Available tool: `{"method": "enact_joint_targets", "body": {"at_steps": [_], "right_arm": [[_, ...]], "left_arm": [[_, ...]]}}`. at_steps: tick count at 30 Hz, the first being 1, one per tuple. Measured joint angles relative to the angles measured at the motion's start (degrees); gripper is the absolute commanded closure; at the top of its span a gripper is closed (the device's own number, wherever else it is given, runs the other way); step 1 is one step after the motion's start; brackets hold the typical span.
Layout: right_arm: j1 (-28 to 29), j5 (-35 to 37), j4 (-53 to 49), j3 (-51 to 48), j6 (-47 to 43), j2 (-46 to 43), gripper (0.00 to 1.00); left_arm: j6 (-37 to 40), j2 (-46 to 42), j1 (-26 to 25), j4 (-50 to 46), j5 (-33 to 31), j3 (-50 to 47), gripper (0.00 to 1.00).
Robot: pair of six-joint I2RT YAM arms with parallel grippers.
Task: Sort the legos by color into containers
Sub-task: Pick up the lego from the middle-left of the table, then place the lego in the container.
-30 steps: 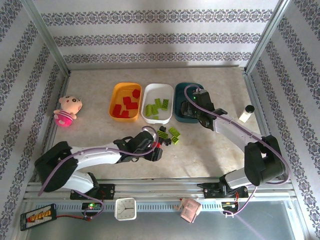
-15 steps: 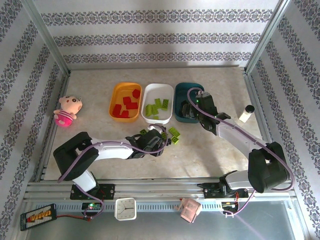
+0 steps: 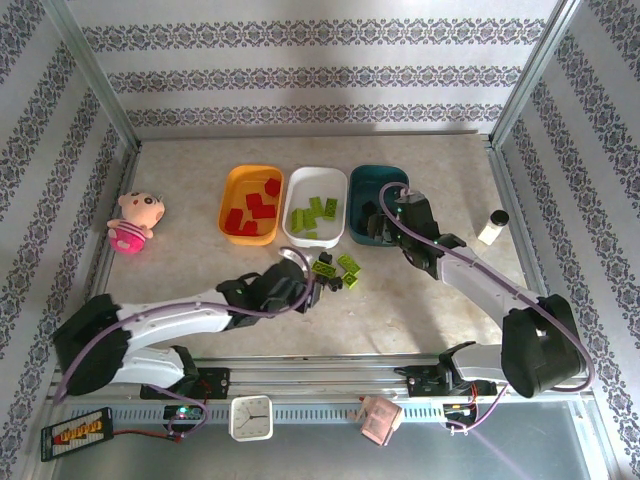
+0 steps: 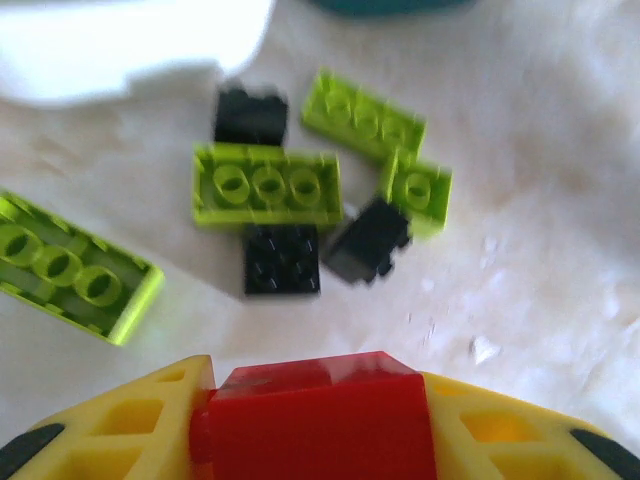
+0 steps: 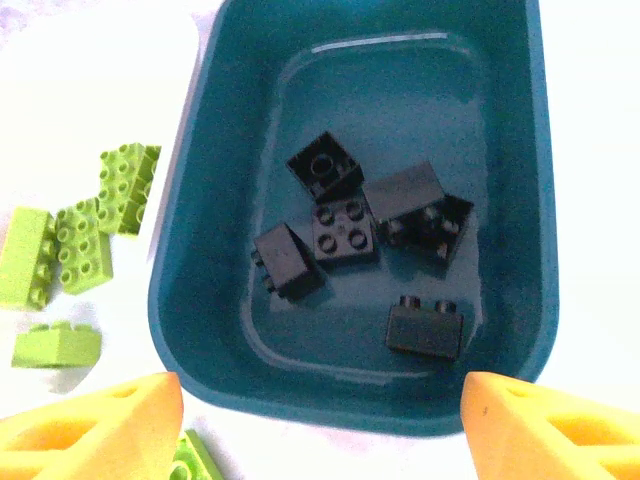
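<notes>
left gripper: clamped on 1 red brick, fingers pressed to both its ends; low over the table, on the near side of the white tray.
red brick axis: long axis runs finger to finger; its top looks smooth, though the view is blurred.
right gripper: fingers apart, holding nothing, above the near rim of the teal tray.
teal tray: just right of the white tray; 6 black bricks inside at mixed angles.
orange tray: just left of the white tray, red bricks inside.
white tray: green bricks inside.
pile: 4 green and 3 black, just off the white tray's near rim; the middle green lies crosswise to the left wrist view.
open room: bare table near and right of the pile; doll well left of the white tray, bottle well right.
</notes>
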Motion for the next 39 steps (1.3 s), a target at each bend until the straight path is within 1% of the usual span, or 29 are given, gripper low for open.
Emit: {"method": "enact_joint_targets", "body": {"at_steps": [2,3,6,7,10,13,15,17,19,20,21,23,26,29,31,33,37,39], "right_arm": [[0.02,-0.35,0.02,-0.90,0.46,-0.66,0.26],[0.04,-0.39,0.07,-1.46,0.61,-1.14,0.26],[0.35,-0.39,0.20,-3.08,1.01,-2.49,0.26],[0.55,-0.39,0.15,-3.58,1.07,-2.84,0.26],[1.29,-0.39,0.17,-4.48,1.27,-3.43,0.26],[2.16,-0.42,0.15,-5.35,1.75,-4.24,0.26],[2.82,-0.39,0.09,-6.25,2.12,-5.27,0.26],[3.48,-0.37,-0.15,-7.13,2.34,-6.45,0.26],[4.11,-0.39,-0.52,-7.96,2.49,-7.74,0.26],[4.48,-0.39,-0.90,-8.31,2.56,-8.35,0.26],[4.83,-0.44,-1.09,-8.66,2.58,-8.98,0.26],[5.42,-0.61,-1.62,-9.31,2.56,-10.27,0.25],[6.19,-1.70,-2.34,-9.86,2.54,-11.61,0.25],[7.45,-3.34,-2.80,-9.86,2.25,-11.69,0.26],[8.85,-4.66,-2.84,-9.84,1.66,-11.47,0.26],[10.99,-5.90,-2.82,-9.66,0.48,-10.56,0.27],[17.51,-7.32,-2.86,-6.93,-2.49,-6.01,0.28],[21.03,-7.91,-2.71,-3.96,-4.04,-2.69,0.28]], "left_arm": [[0.20,-3.13,5.25,-0.68,0.57,0.68,0.64],[0.24,-4.04,8.70,-0.85,1.09,1.18,0.64],[0.92,-3.89,18.82,-1.25,2.01,3.85,0.65],[1.18,-2.82,22.16,-1.27,2.16,5.22,0.64],[1.88,2.49,29.33,-1.16,2.93,9.75,0.63],[2.27,9.35,34.01,-1.16,3.80,14.19,0.60],[2.67,13.84,36.22,-1.29,4.37,17.14,0.59],[3.10,18.14,37.99,-1.62,4.55,20.26,0.59],[3.26,21.86,39.52,-1.90,4.90,23.08,0.56],[3.26,23.52,40.35,-1.99,5.16,24.33,0.52],[3.26,24.68,41.00,-2.10,5.27,25.18,0.46],[3.17,26.88,42.25,-2.78,5.70,27.02,0.31],[3.15,28.55,42.91,-3.45,6.45,28.81,0.20],[2.97,27.89,42.91,-3.48,8.33,28.92,0.15],[2.80,26.29,42.71,-3.50,9.68,28.74,0.13],[2.58,22.91,42.58,-3.26,10.84,27.71,0.09],[1.29,10.36,41.20,-1.70,12.87,21.70,0.00],[0.11,3.13,40.24,-0.42,13.90,17.09,0.00]]}}
